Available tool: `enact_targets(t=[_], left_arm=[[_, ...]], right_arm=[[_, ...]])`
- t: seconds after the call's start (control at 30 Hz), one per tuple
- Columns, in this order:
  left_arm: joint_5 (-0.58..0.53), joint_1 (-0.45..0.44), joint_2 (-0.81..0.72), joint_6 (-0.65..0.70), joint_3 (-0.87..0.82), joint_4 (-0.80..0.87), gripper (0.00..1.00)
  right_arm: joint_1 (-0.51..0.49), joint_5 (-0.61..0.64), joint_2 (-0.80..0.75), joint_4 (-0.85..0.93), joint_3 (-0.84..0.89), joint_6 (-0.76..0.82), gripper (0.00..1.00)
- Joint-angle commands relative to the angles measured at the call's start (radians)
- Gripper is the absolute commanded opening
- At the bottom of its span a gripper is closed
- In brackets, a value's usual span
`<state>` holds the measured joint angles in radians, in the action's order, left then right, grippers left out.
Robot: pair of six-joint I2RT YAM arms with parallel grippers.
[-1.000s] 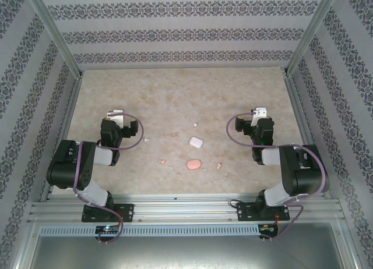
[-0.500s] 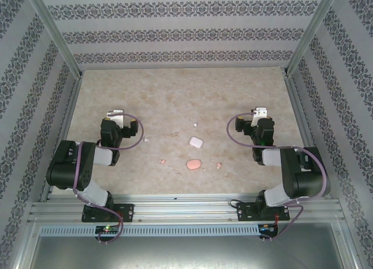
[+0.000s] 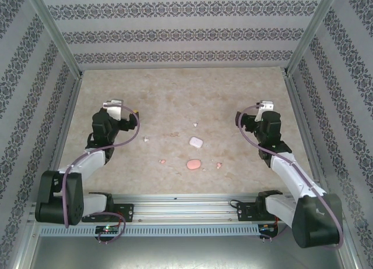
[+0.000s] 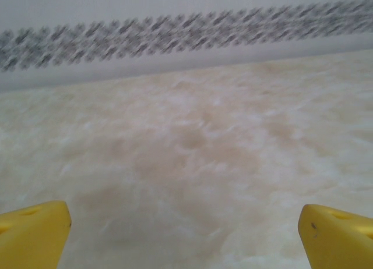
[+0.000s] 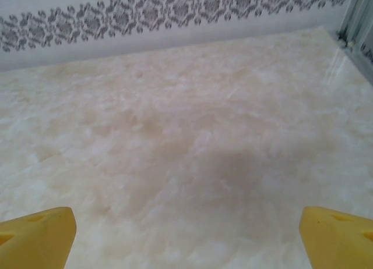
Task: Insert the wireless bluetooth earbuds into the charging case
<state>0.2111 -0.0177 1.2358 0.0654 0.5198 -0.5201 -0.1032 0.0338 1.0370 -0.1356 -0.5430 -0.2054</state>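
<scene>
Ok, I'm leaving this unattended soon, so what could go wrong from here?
The open left tool could flick the tiny white earbud away rather than grip it. One pink earbud lies close to the pink case, so the right tool might shove that case. With a white case too, an earbud could go in the wrong one.

Left arm [image 3: 88,158], right arm [image 3: 289,169] extended forward, jaws wide apart.

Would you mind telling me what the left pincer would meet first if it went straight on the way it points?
Nothing lies ahead of the left pincer: just bare table, then probably the patterned back wall.
</scene>
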Motion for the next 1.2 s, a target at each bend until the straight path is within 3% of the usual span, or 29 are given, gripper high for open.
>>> enact_targets(t=[0.0,0.1,0.17,0.27,0.43,0.57,0.93,1.17], left_arm=[[0.258,0.006,-0.037,0.052,0.068,0.211,1.0],[0.368,-0.027,-0.039,0.03,0.106,0.296,1.0],[0.367,-0.098,-0.04,0.049,0.136,0.384,1.0],[0.307,-0.275,-0.021,0.089,0.172,0.506,0.99],[0.216,-0.595,0.068,0.103,0.173,0.523,0.97],[0.167,-0.746,0.13,0.193,0.165,0.532,1.0],[0.132,-0.83,0.296,0.218,0.216,0.529,1.0],[0.112,-0.855,0.419,0.227,0.289,0.528,0.94]], right_arm=[[-0.058,0.031,-0.048,0.241,-0.057,-0.08,0.98],[-0.134,0.052,-0.063,0.366,-0.084,-0.135,0.98],[-0.188,0.059,-0.06,0.426,-0.096,-0.175,0.97],[-0.267,0.066,-0.045,0.488,-0.101,-0.264,0.95],[-0.349,0.025,-0.004,0.522,-0.081,-0.403,0.93],[-0.404,0.036,0.006,0.556,-0.066,-0.461,0.93],[-0.439,0.043,-0.068,0.559,0.007,-0.545,0.93],[-0.451,0.03,-0.076,0.571,0.018,-0.572,0.93]])
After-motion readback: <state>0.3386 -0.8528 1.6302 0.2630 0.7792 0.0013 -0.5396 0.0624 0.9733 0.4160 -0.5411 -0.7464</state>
